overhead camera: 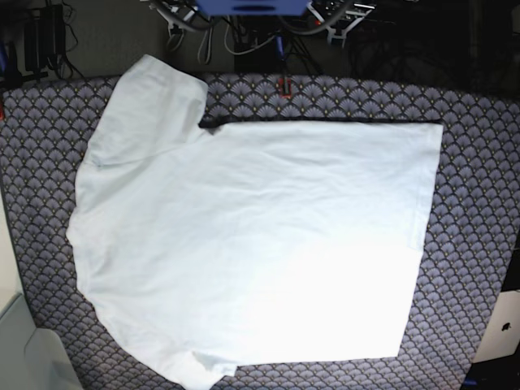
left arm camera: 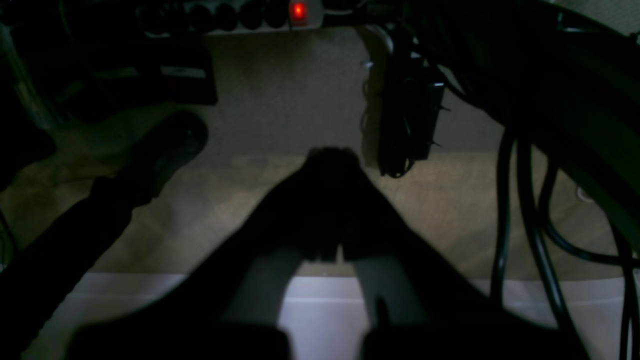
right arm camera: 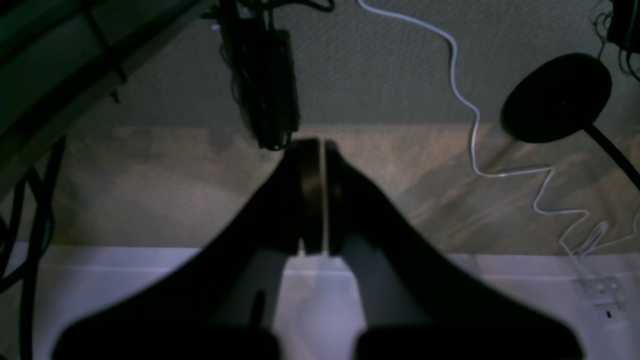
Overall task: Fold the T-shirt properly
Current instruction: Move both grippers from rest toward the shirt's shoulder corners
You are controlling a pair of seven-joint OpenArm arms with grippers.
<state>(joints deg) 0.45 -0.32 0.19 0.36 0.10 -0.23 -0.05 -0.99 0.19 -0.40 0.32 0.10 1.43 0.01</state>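
Observation:
The T-shirt (overhead camera: pixel 252 244) lies spread flat on the patterned table (overhead camera: pixel 479 203) in the base view, white and plain. One sleeve (overhead camera: pixel 154 106) reaches to the upper left and the hem runs down the right side. Both grippers show at the top edge of the base view, and no cloth shows in either wrist view. My left gripper (left arm camera: pixel 332 156) is shut and empty, hanging over a dim carpeted floor. In the right wrist view, my right gripper (right arm camera: pixel 323 147) is also shut, its pads pressed together with nothing between them.
A power strip with a red light (left arm camera: pixel 299 11), a black adapter (left arm camera: pixel 405 120) and thick black cables (left arm camera: pixel 530 215) lie under the left gripper. A white cable (right arm camera: pixel 475 125) and a round black stand base (right arm camera: pixel 555 97) are on the floor near the right gripper.

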